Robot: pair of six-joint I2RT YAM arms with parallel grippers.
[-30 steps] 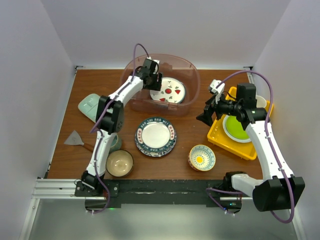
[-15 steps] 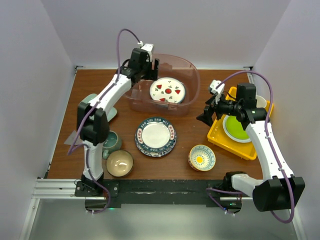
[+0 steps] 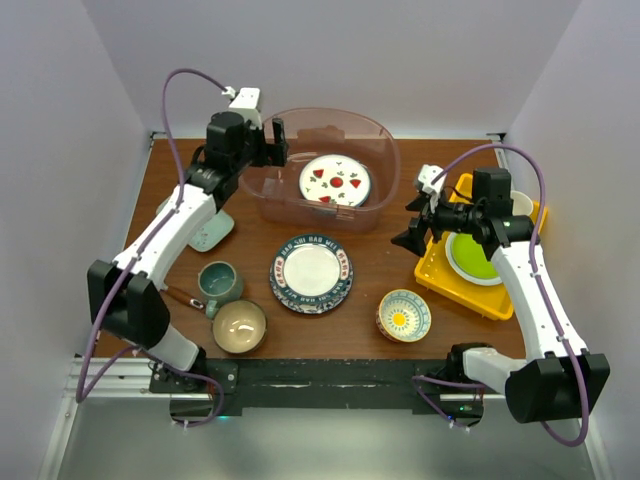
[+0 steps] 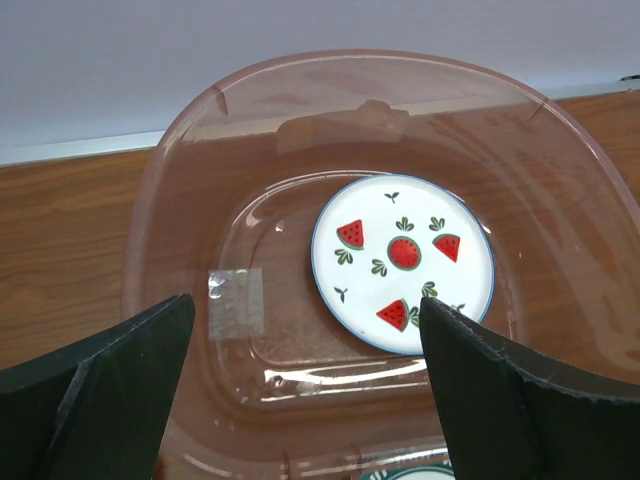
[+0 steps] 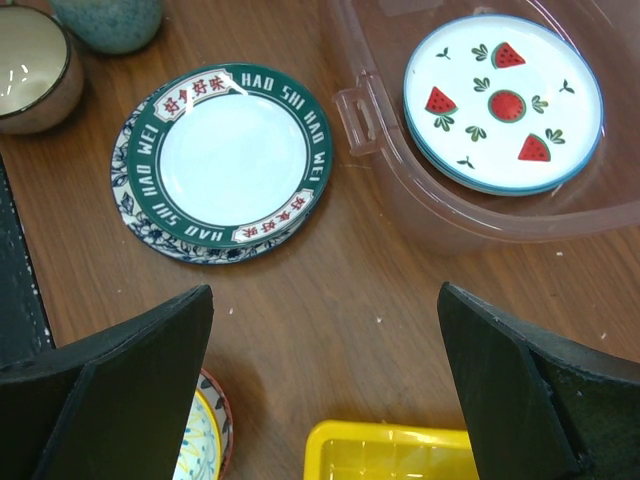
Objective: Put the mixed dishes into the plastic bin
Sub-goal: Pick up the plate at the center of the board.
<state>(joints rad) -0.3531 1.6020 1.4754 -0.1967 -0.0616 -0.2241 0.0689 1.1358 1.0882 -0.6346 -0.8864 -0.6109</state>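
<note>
The plastic bin (image 3: 390, 150) stands at the back of the table, and the white plate with red fruit marks (image 3: 335, 181) lies flat inside it. My left gripper (image 3: 272, 143) hovers open and empty over the bin's left rim (image 4: 250, 85), with the plate (image 4: 402, 262) beyond its right finger. On the table lie a green-rimmed plate stacked on the blue-patterned plate (image 3: 311, 272), a mint dish (image 3: 212, 230), a teal mug (image 3: 218, 281), a tan bowl (image 3: 239, 326) and a patterned bowl (image 3: 403, 315). My right gripper (image 3: 412, 232) is open above bare wood between the bin and the patterned bowl.
A yellow tray (image 3: 440, 275) holding a lime-green plate (image 3: 470, 257) sits at the right, just under my right arm. In the right wrist view its corner (image 5: 390, 455) lies below the open gripper (image 5: 325, 290). White walls close in the table on three sides.
My left gripper opened wider and drew back leftward from the white plate to the bin's left rim. The plate stays flat in the bin. The right arm has not moved.
</note>
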